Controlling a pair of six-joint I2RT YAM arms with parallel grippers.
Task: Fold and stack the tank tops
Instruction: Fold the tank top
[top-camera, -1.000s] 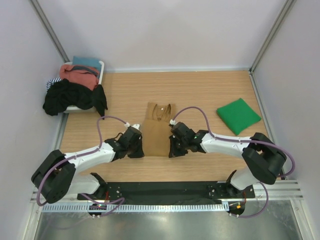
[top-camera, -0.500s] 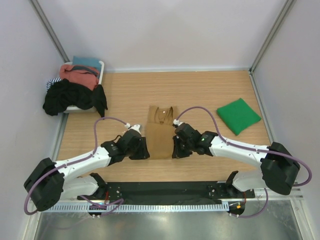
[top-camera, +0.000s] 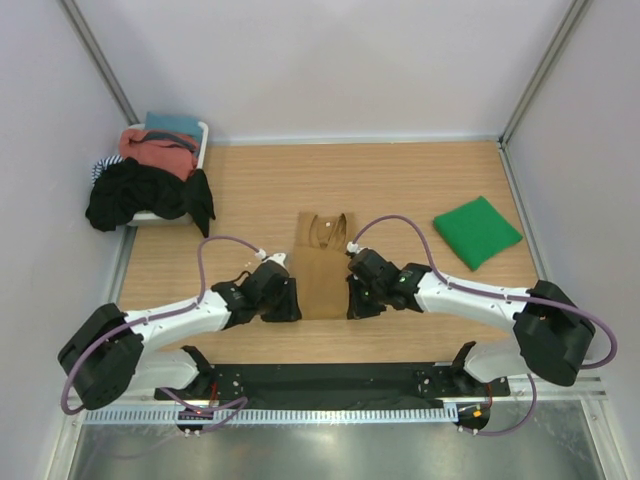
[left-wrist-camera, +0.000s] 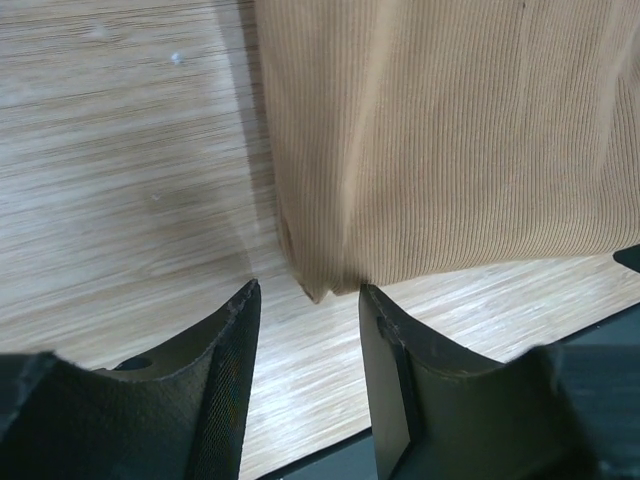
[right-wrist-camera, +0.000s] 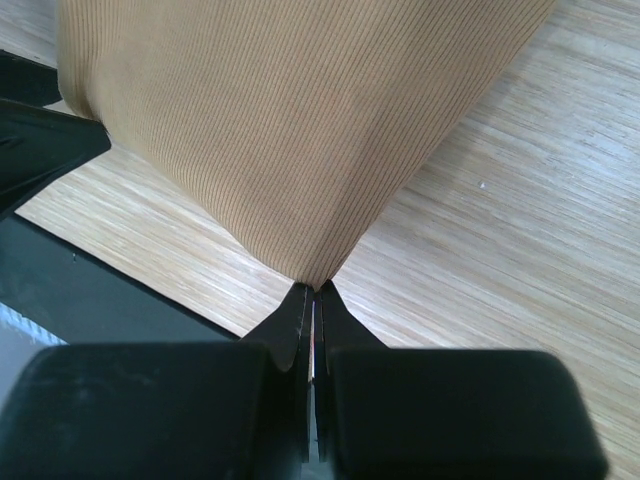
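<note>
Green tank top (top-camera: 477, 231), overhead only

- The brown tank top (top-camera: 322, 265) was a plain camel tan, and up close it showed fine ribbing running along its length.
- The green tank top (top-camera: 477, 231) was one bright, solid green with no print.
- The table (top-camera: 400, 190) was light wood, streaked with pale grain.
- The tray (top-camera: 204, 138) was white.
- The heap in the tray held a black garment (top-camera: 140, 195), a coral-pink one (top-camera: 160, 150), a teal one (top-camera: 172, 123) and a black-and-white striped cloth (top-camera: 103, 168).
- The left arm (top-camera: 180, 315) and right arm (top-camera: 470, 293) were white with black joints, and their cables (top-camera: 215, 242) were purple.
- The left gripper (left-wrist-camera: 305, 300) and right gripper (right-wrist-camera: 313, 290) were black.
- The walls (top-camera: 320, 60) were a pale greyish white.
</note>
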